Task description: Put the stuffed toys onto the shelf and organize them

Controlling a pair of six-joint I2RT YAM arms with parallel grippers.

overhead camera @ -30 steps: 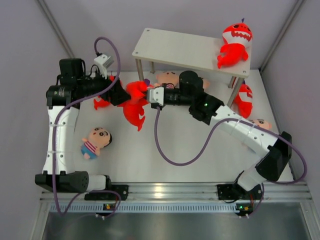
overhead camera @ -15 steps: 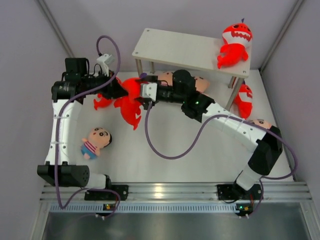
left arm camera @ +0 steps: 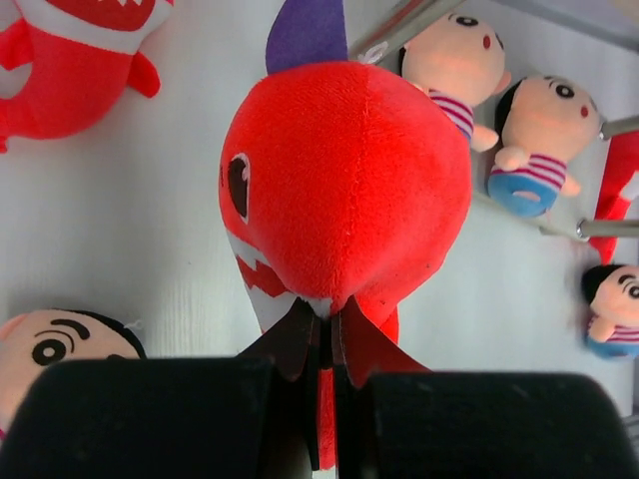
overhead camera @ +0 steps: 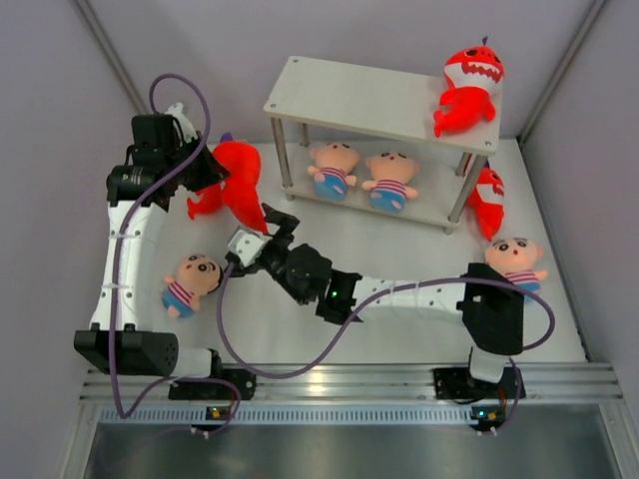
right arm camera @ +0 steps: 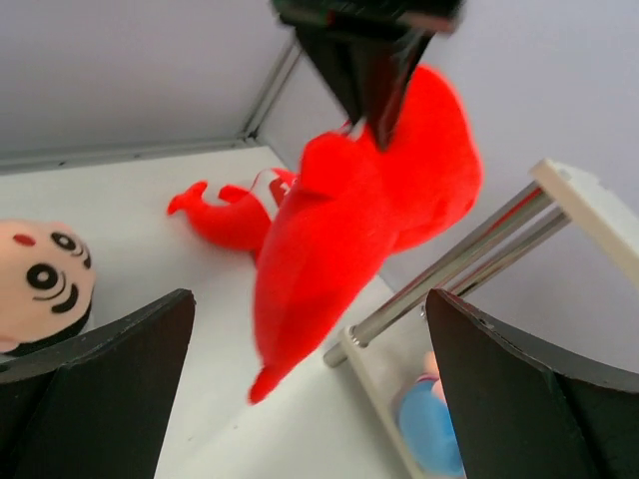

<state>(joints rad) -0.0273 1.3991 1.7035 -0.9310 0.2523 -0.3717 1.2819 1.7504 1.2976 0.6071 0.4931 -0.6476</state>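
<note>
My left gripper (overhead camera: 208, 168) is shut on a red shark plush (overhead camera: 238, 178), pinching a flap of it between the fingertips (left arm camera: 321, 317); the shark (left arm camera: 344, 180) hangs above the table, left of the shelf (overhead camera: 384, 100). My right gripper (overhead camera: 275, 222) stands open and empty, below the hanging shark (right arm camera: 369, 220), its fingers (right arm camera: 100, 389) wide apart. Two boy dolls (overhead camera: 334, 165) (overhead camera: 391, 180) sit on the shelf's lower board. A second shark (overhead camera: 469, 85) lies on the top board's right end. A boy doll (overhead camera: 192, 279) lies on the table beside the right wrist.
Another shark (overhead camera: 200, 205) lies on the table under the left gripper. A shark (overhead camera: 487, 198) and a boy doll (overhead camera: 516, 259) lie right of the shelf. The shelf's silver legs (right arm camera: 449, 269) stand close to the hanging shark. Grey walls close in at both sides.
The left gripper shut on the red shark and carried it to the left. The right gripper opened, let go of that shark and drew back toward the near left.
</note>
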